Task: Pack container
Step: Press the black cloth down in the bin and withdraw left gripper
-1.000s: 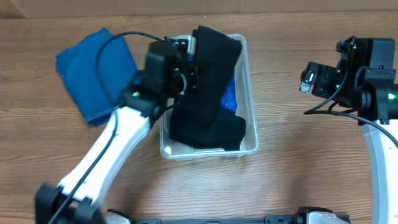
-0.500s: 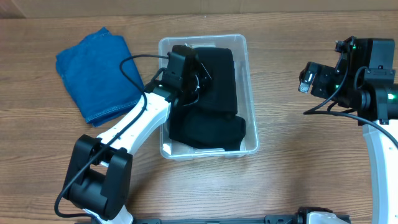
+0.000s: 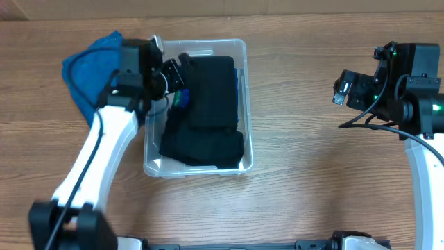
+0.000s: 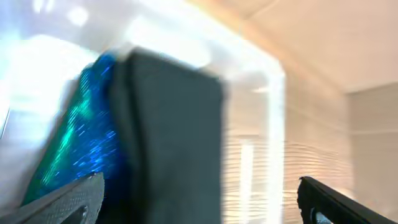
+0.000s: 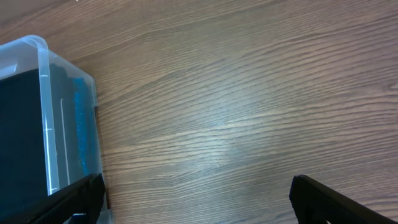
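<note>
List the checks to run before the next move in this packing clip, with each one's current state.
1. The black cloth sits inside the container, nothing over the rim: ok.
2. The left pincer is open and empty, over the container's left side: ok.
3. The right pincer is open over bare table, apart from the container: ok.
4. The blue cloth is packed: not ok; it lies on the table left of the container, partly under the left arm.
5. Room remains for the blue cloth: cannot tell.
</note>
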Controlling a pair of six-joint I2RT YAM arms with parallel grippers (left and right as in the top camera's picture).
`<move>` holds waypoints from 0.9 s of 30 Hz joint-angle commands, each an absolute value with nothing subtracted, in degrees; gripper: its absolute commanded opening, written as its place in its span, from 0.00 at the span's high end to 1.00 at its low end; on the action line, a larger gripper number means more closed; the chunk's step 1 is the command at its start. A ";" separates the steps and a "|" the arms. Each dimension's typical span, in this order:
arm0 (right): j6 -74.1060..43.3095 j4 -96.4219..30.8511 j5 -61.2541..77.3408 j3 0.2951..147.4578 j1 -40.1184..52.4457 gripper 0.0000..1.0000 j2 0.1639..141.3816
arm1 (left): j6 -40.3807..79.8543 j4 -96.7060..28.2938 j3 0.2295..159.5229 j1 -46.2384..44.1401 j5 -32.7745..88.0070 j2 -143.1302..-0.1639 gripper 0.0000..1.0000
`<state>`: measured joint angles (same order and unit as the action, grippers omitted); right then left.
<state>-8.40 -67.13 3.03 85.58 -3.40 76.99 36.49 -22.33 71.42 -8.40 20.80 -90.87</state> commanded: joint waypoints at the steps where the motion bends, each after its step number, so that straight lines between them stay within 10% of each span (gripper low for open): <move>1: -8.78 -66.98 3.31 85.56 -3.73 0.00 76.58 | 29.67 -21.82 72.93 -9.34 23.88 -83.37 0.02; 2: -8.80 -66.96 3.33 85.56 -3.73 0.00 76.58 | 28.51 -22.06 72.93 -9.93 23.83 -82.63 0.16; 4: -8.78 -66.94 3.33 85.56 -3.73 0.00 76.58 | 24.14 -24.10 72.90 -13.13 22.00 -82.30 0.88; 5: -8.80 -66.94 3.33 85.56 -3.73 0.00 76.58 | 23.62 -26.20 72.90 -14.66 19.11 -82.91 0.96; 21: -8.78 -67.44 3.36 85.56 -3.73 0.00 76.58 | 20.16 -42.57 79.83 -18.55 6.35 -106.24 0.96; 23: -8.78 -67.44 3.33 85.56 -3.73 0.00 76.58 | 20.14 -49.65 87.26 -18.46 -2.35 -98.91 0.72; 24: -8.78 -67.44 3.33 85.56 -3.73 0.00 76.58 | 20.14 -52.40 90.19 -17.93 -7.68 -95.59 0.43; 27: -8.78 -67.42 3.33 85.54 -3.73 0.00 76.58 | 21.23 -58.33 91.74 -13.04 -14.00 -89.71 0.41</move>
<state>-8.54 -67.57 3.03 85.54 -3.40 76.99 20.80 -54.57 89.60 -17.43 -4.60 -95.48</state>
